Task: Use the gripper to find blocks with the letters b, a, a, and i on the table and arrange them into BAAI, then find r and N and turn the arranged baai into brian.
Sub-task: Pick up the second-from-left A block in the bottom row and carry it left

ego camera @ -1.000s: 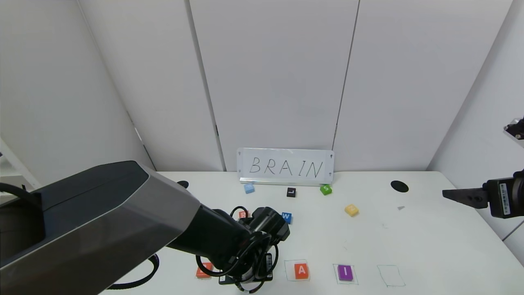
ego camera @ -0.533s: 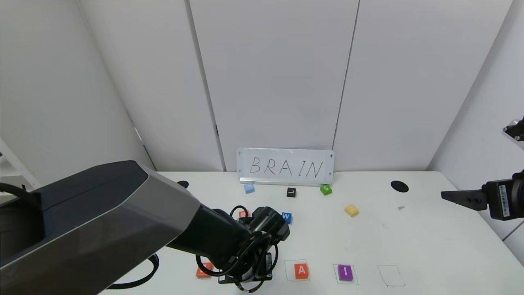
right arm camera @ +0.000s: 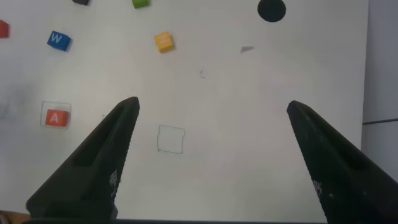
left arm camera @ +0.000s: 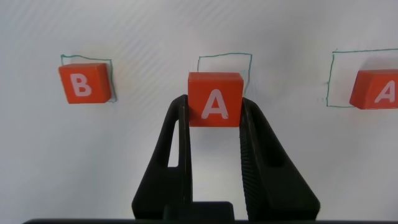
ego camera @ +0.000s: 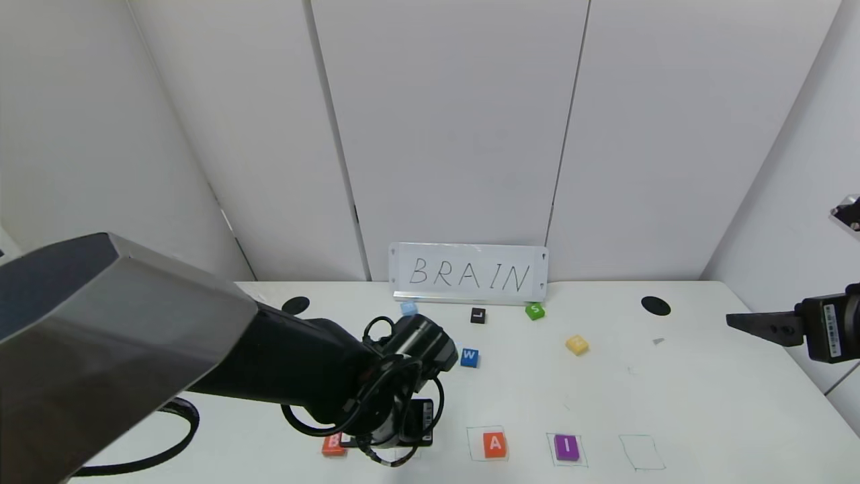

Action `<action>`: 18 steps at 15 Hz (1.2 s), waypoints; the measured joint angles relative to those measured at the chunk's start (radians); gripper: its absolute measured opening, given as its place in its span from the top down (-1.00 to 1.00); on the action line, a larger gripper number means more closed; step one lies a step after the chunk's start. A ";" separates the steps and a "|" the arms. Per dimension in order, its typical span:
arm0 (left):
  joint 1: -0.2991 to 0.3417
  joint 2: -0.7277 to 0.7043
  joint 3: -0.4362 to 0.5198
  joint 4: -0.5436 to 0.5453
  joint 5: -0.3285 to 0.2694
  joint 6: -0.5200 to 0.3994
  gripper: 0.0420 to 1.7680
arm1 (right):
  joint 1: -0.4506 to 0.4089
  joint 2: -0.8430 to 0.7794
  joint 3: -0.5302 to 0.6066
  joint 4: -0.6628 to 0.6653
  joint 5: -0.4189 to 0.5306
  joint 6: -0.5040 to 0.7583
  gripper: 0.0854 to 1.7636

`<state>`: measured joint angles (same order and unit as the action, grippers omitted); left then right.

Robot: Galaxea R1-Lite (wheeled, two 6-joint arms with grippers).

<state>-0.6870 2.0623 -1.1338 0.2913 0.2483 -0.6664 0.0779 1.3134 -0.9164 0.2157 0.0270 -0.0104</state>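
My left gripper [left arm camera: 215, 107] is shut on an orange-red A block [left arm camera: 215, 98] and holds it just in front of the second pen-drawn square [left arm camera: 225, 59]. The B block [left arm camera: 84, 83] sits in the first square, and the other A block [left arm camera: 376, 89] in the third. In the head view the left gripper [ego camera: 384, 442] is low at the table's front between B [ego camera: 332, 444] and A [ego camera: 495, 444]; its wrist hides the held block. The purple I [ego camera: 566, 447] sits right of A. The pale yellow N [ego camera: 576, 345] lies mid-right. R [right arm camera: 3, 28] shows only in the right wrist view. My right gripper [ego camera: 742, 321] is open and raised at the right.
On the white table [ego camera: 672, 390] lie a blue W block [ego camera: 469, 357], a black L block [ego camera: 478, 315], a green S block [ego camera: 535, 310] and a light blue block [ego camera: 408, 308]. A BRAIN sign [ego camera: 469, 272] stands at the back. An empty drawn square [ego camera: 641, 452] is right of I.
My left arm has risen a little, carrying the gripper with the A block; B now shows fully and R is hidden in the head view. The right arm has barely moved.
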 joint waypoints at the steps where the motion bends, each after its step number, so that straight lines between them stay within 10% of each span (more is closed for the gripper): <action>1: 0.023 -0.026 0.002 0.014 -0.005 0.029 0.47 | 0.003 0.000 0.001 0.000 0.000 0.000 -0.94; 18: 0.550 -0.103 0.057 -0.046 -0.160 0.560 0.47 | 0.012 -0.025 0.010 0.001 0.000 -0.001 -0.94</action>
<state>-0.1374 1.9594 -1.0770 0.2455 0.0883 -0.1060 0.0902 1.2883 -0.9068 0.2172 0.0266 -0.0115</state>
